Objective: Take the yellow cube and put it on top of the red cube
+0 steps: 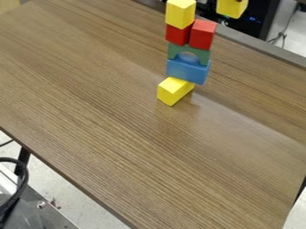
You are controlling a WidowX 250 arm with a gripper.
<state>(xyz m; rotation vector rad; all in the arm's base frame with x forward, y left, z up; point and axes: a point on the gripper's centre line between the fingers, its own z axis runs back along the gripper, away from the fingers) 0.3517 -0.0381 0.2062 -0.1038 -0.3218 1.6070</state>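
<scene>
Aloft: one yellow cube [232, 8], upper right

It hung near the bare-topped red cube [202, 36], which called for your slow, level lowering, clear of the neighbouring yellow block [180, 14]. Gripper: pinching the yellow cube. Beneath: green arch [202, 54], blue block [186, 72].

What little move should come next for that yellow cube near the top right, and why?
I'd probably ease the upper-right yellow cube toward picture-left, until it lines up above the right-hand red cube. That red cube's top is bare, while the left-hand red cube already carries another yellow block.
</scene>
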